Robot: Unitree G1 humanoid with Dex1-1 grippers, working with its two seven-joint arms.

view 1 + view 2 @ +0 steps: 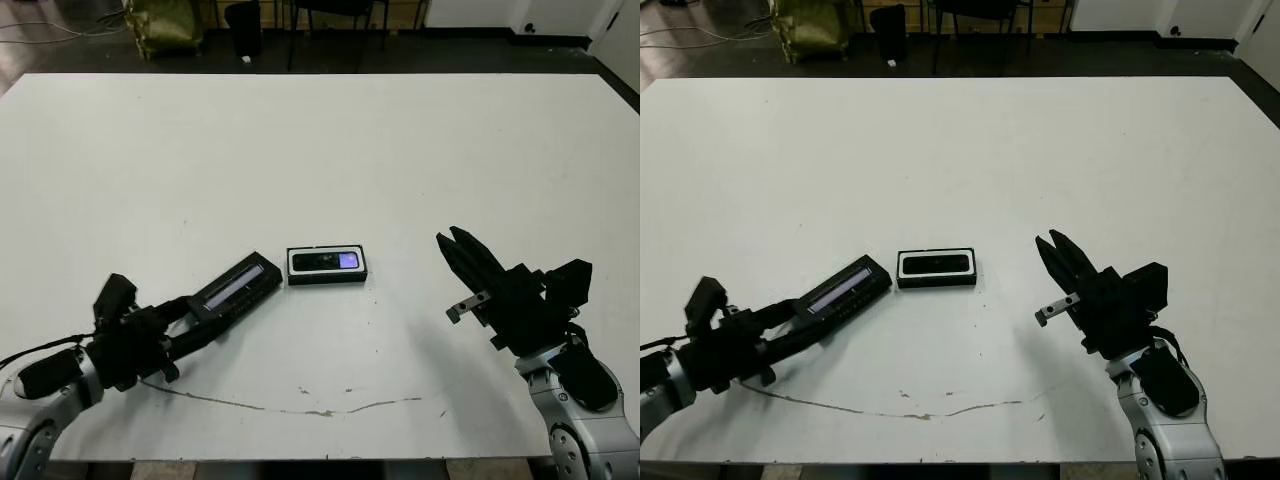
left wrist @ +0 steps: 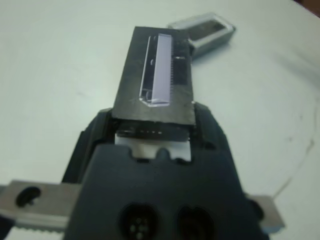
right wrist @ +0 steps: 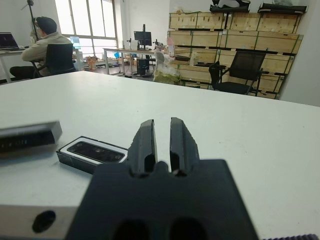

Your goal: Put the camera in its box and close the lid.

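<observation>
Sitting already inside the box (image 1: 327, 266), the camera (image 1: 324, 262) shows its small bluish screen facing up, so the first half of the job looks done; what remains, by my reckoning, is to bring the lid (image 1: 236, 286) over the box and seat it. The left gripper (image 1: 185, 318) has its jaws clamped on one short end of the lid, whose far end reaches almost to the box's nearer short side; whether they touch cannot be told. Box and lid sit in the middle of the bench (image 1: 320, 150), somewhat toward its near edge.

The right gripper (image 1: 455, 247) hovers over the bench well to the right of the box, its jaws drawn narrow with only a slit between them and nothing held.

The lid is a flat matte-black rectangle with crisp corners and a long glossy window reflecting pale violet. The box is a shallow tray, black outside, with a white lining framing the camera, a slim dark bar with a smooth face. The bench top is plain white and smooth, marked by a thin wavering dark line near the near edge.
</observation>
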